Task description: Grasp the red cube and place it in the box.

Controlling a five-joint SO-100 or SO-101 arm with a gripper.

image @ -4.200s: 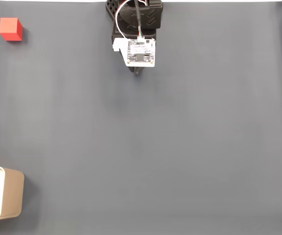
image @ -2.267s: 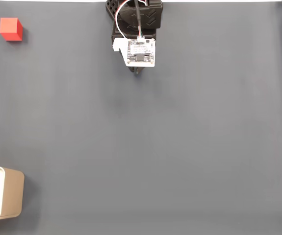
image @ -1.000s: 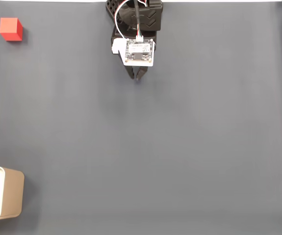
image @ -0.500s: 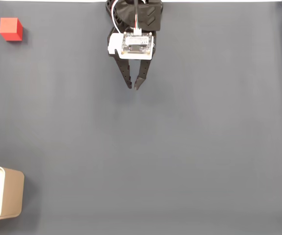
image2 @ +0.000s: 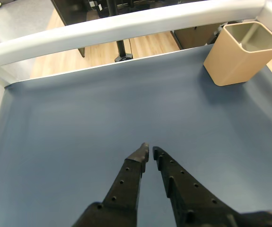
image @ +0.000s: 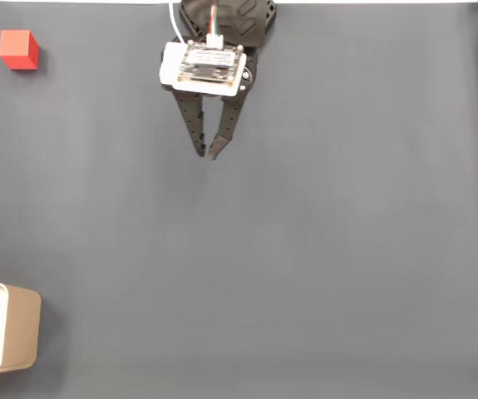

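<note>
The red cube (image: 18, 49) sits on the dark grey mat at the far upper left of the fixed view. The tan box (image: 24, 328) with a white inside stands at the lower left edge, partly cut off; in the wrist view the box (image2: 235, 54) is at the upper right. My gripper (image: 206, 155) reaches down from the top centre, its black fingers meeting in a narrow V with nothing between them. It is well to the right of the cube and far above the box. In the wrist view the gripper (image2: 149, 150) points at bare mat.
The grey mat (image: 322, 249) covers the whole table. In the wrist view a white rail (image2: 126, 26) runs along the mat's far edge, with wooden floor beyond it.
The arm has lifted and stretched out from its folded rest pose, swinging slightly left in the fixed view. The fingers now show at full length. Cube and box have not moved.
</note>
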